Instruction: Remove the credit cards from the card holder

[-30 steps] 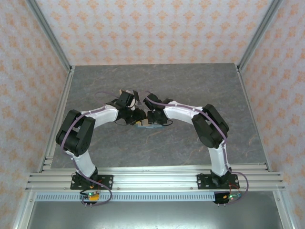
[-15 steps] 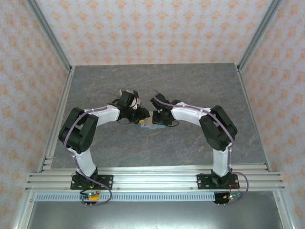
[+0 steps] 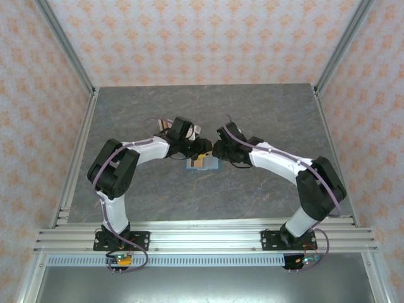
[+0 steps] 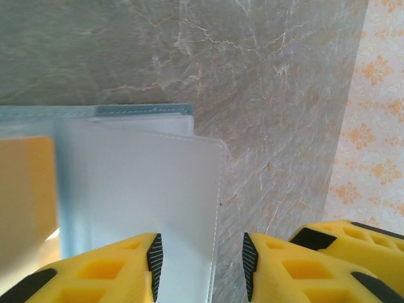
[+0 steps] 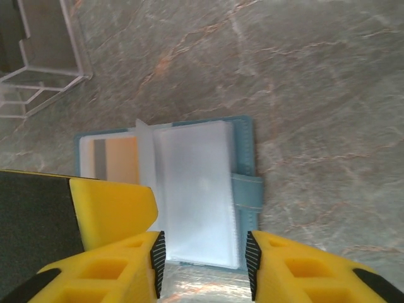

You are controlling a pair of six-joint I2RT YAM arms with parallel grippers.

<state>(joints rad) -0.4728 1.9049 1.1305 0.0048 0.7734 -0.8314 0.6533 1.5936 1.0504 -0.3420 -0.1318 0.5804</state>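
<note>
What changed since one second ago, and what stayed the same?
The left arm and right arm swung rightward; the card holder shifted slightly right. The left end effector and right end effector stand open over it. It stays on the table, orange card inside.

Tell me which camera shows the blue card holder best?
The right wrist view: the card holder lies open, nearly whole, its clear sleeves, strap and an orange-brown card plain. The left wrist view catches one corner of its sleeves close up; the top view has it tiny between the arms.
</note>
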